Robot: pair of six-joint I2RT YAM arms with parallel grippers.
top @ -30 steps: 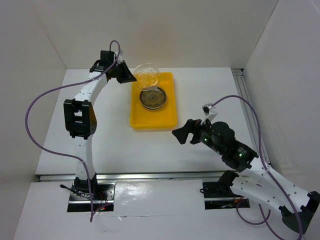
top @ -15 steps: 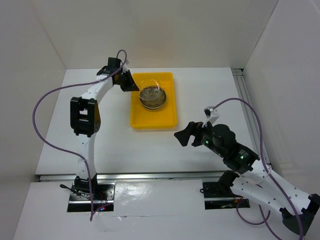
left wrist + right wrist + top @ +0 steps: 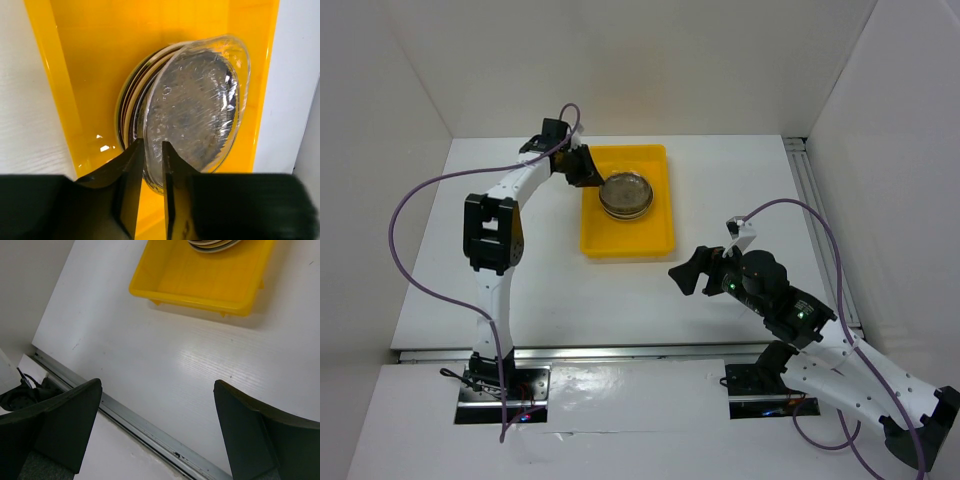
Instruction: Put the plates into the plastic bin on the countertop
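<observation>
A clear glassy plate (image 3: 195,105) is being released at its near rim by my left gripper (image 3: 152,150). It leans tilted against a stack of plates (image 3: 129,105) inside the yellow plastic bin (image 3: 90,60). In the top view the left gripper (image 3: 588,172) sits at the bin's left rim (image 3: 587,215), with the plate stack (image 3: 626,194) in the bin's far half. My right gripper (image 3: 695,270) is open and empty over the white countertop (image 3: 550,280), near the bin's right front corner. The right wrist view shows its fingers wide apart (image 3: 157,385), the bin (image 3: 200,285) and the stack's edge (image 3: 212,244).
White walls enclose the countertop on three sides. A metal rail (image 3: 150,432) runs along the near edge of the table. The near half of the bin floor (image 3: 628,232) holds nothing. Purple cables hang from both arms.
My left gripper has brought the clear plate down from above the bin's far end onto the plate stack. The right arm has shifted only slightly.
</observation>
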